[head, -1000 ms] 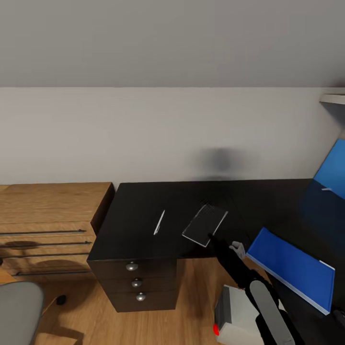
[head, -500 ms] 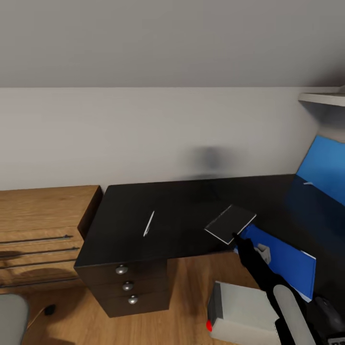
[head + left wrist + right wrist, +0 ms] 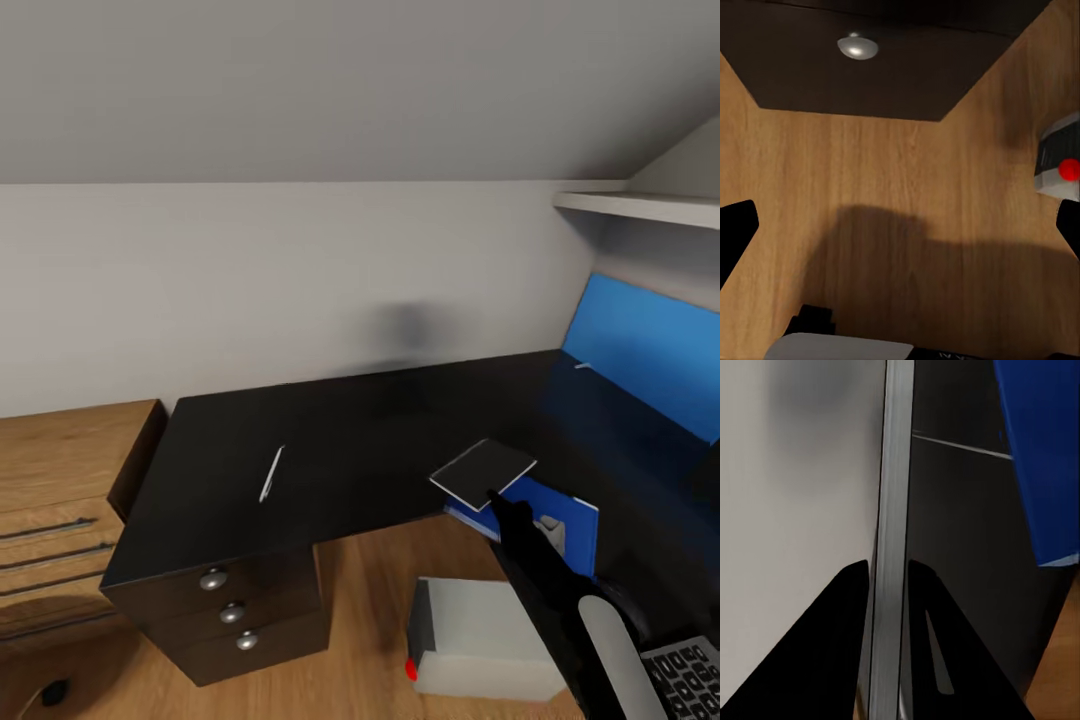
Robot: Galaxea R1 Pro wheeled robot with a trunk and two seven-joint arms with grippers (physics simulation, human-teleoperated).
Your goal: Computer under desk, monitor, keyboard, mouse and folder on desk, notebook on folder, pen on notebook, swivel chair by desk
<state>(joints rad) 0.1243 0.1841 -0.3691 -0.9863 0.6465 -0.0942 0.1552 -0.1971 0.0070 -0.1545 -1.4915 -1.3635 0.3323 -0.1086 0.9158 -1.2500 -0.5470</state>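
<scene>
Right tool (image 3: 497, 497), lower right of centre in the head view, is pinching the near edge of the thin dark rectangular notebook (image 3: 484, 471); in the right wrist view its black fingers (image 3: 844, 637) are sitting closed against both faces of the notebook's grey edge (image 3: 889, 540). The notebook is hanging tilted above the flat blue folder (image 3: 562, 518), which is lying on the black tabletop (image 3: 330, 450) just below it, near the front edge. The slim white pen (image 3: 271, 473) is lying well apart, left of centre on the tabletop. Left tool (image 3: 900, 225) is pointing at the wooden floor (image 3: 907, 187), fingertips wide apart at the frame edges, holding nothing.

Risks, as judged:
- Grip is on one edge only; the notebook could pivot or slip if swung quickly.
- Release from this tilt could land it skewed, partly off the folder.
- The folder is sitting close to the tabletop's front edge; a nudge could push it toward the grey computer box (image 3: 480, 640) on the floor.

No readable writing; the keyboard's (image 3: 690, 675) keys, lower right corner, are too small to read.
</scene>
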